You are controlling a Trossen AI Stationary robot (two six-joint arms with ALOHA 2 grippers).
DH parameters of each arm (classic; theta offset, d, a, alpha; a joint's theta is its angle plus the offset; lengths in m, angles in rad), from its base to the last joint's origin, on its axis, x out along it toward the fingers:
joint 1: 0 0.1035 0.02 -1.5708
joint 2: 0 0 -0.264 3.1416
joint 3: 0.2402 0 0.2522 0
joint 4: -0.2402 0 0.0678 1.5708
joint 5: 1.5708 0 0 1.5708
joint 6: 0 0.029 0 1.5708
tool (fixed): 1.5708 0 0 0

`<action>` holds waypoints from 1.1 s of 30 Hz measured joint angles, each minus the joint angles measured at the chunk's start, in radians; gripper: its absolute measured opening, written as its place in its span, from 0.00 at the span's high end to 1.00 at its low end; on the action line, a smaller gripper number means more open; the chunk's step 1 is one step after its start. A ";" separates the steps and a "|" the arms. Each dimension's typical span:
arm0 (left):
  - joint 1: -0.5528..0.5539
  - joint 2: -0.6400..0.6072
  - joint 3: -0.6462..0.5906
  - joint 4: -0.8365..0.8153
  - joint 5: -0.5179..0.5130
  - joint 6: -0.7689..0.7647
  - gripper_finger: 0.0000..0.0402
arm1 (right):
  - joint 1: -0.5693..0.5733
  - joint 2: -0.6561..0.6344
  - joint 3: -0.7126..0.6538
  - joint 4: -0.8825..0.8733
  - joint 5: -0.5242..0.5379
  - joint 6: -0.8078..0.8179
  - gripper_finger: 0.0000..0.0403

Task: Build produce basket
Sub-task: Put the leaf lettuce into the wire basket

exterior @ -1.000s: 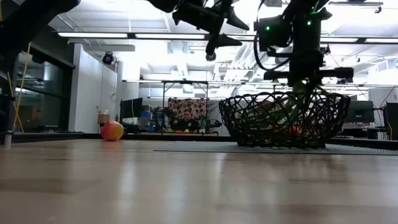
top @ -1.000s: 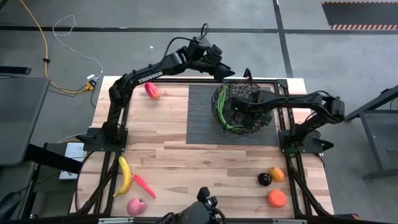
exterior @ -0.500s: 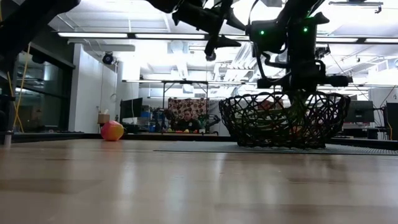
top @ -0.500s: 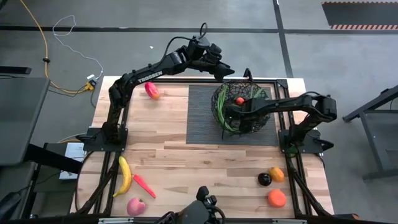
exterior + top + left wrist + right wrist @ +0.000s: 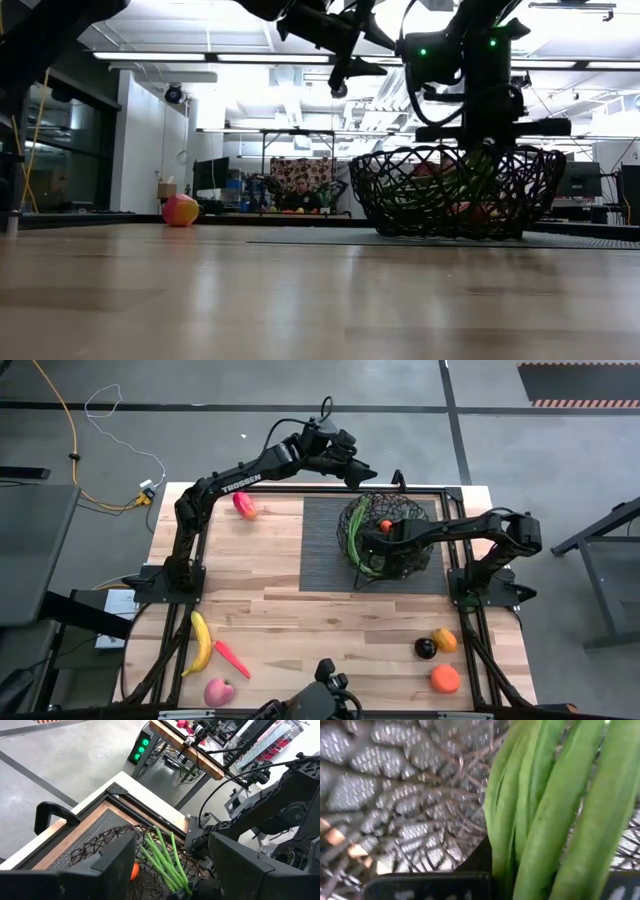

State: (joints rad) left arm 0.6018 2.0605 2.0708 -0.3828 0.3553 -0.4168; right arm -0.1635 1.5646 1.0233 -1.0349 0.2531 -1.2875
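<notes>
Inside the basket [image 5: 392, 542], right fingers [image 5: 372, 543] clamp the green beans [image 5: 357, 545].
Left fingers [image 5: 372, 478] hover wide above; banana [image 5: 201, 643], carrot [image 5: 232, 658], apple [image 5: 219, 692] still wait on the desk [image 5: 300, 625].

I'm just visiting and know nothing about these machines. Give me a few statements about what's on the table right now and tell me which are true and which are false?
1. The green beans are in the wire basket. True.
2. The banana lies in the basket. False: it lies on the bare wood near the table's front left corner, beside the carrot.
3. The right claw reaches into the basket, at the beans. True.
4. The left claw is shut on the red-and-yellow fruit. False: it hangs open above the basket's far rim, and that fruit sits alone on the wood.
5. The basket stands on the bare wood. False: it stands on the dark ribbed mat.
</notes>
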 joint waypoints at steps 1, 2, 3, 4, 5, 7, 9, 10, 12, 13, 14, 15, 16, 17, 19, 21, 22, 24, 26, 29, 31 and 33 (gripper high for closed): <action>0.000 0.000 0.000 0.000 0.000 0.000 0.41 | 0.000 0.000 0.000 0.000 -0.016 0.017 1.00; 0.000 0.000 0.000 0.000 0.000 0.000 0.41 | 0.000 0.000 0.000 0.000 -0.027 0.033 1.00; 0.000 0.000 0.000 0.000 0.000 0.000 0.41 | 0.000 0.000 0.000 0.000 -0.037 0.041 1.00; 0.000 0.000 0.000 0.000 0.000 -0.001 0.41 | 0.000 0.000 0.000 0.001 -0.048 0.048 1.00; 0.000 0.000 0.000 0.000 0.000 -0.001 0.41 | 0.000 0.000 0.000 0.003 -0.057 0.054 1.00; 0.000 0.000 0.000 0.000 0.000 -0.003 0.41 | 0.000 0.000 0.000 0.005 -0.074 0.052 1.00; 0.000 0.000 0.000 0.000 0.000 -0.004 0.41 | 0.000 0.000 0.000 0.010 -0.081 0.046 1.00; 0.000 0.000 0.000 0.000 0.000 -0.003 0.41 | 0.000 0.000 0.000 0.016 -0.086 0.037 1.00; 0.000 0.000 0.000 0.000 0.000 -0.004 0.41 | 0.000 0.000 0.000 0.021 -0.105 0.016 1.00; 0.000 0.000 0.000 0.000 0.000 -0.008 0.41 | 0.000 0.000 0.000 0.027 -0.109 0.004 1.00; 0.000 0.000 0.000 0.000 0.000 -0.013 0.41 | 0.000 0.001 0.000 0.034 -0.111 -0.014 1.00; 0.000 0.000 0.000 0.000 0.000 -0.018 0.41 | 0.000 0.004 0.000 0.038 -0.111 -0.041 1.00; 0.000 0.000 0.000 0.000 0.000 -0.019 0.41 | 0.000 0.009 0.000 0.038 -0.107 -0.069 1.00; 0.000 0.000 0.000 0.000 0.000 -0.018 0.41 | 0.000 0.016 0.000 0.035 -0.097 -0.097 1.00; 0.000 0.000 0.000 0.000 0.000 -0.019 0.41 | 0.000 0.033 0.000 0.034 -0.057 -0.148 1.00; 0.000 0.000 0.000 0.000 0.000 -0.019 0.41 | 0.000 0.052 0.000 0.035 -0.022 -0.174 1.00; 0.000 0.000 0.000 0.000 0.000 -0.019 0.41 | 0.000 0.060 0.000 0.037 -0.017 -0.183 1.00; 0.000 0.000 0.000 0.000 0.000 -0.019 0.41 | 0.000 0.072 0.001 0.039 -0.021 -0.183 1.00; 0.000 0.001 0.000 0.000 0.000 -0.019 0.41 | 0.001 0.078 0.001 0.038 -0.031 -0.157 1.00; 0.000 0.001 0.000 0.000 -0.001 -0.019 0.41 | 0.000 0.079 0.001 0.037 -0.055 -0.110 1.00; 0.000 0.002 0.000 0.000 -0.003 -0.018 0.41 | 0.000 0.079 0.001 0.026 -0.061 -0.077 1.00; 0.000 0.002 0.000 0.000 -0.005 -0.018 0.41 | 0.000 0.079 0.001 0.019 -0.064 -0.058 1.00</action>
State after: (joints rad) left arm 0.6018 2.0621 2.0708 -0.3832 0.3500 -0.4352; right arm -0.1634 1.6432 1.0245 -1.0159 0.1892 -1.3451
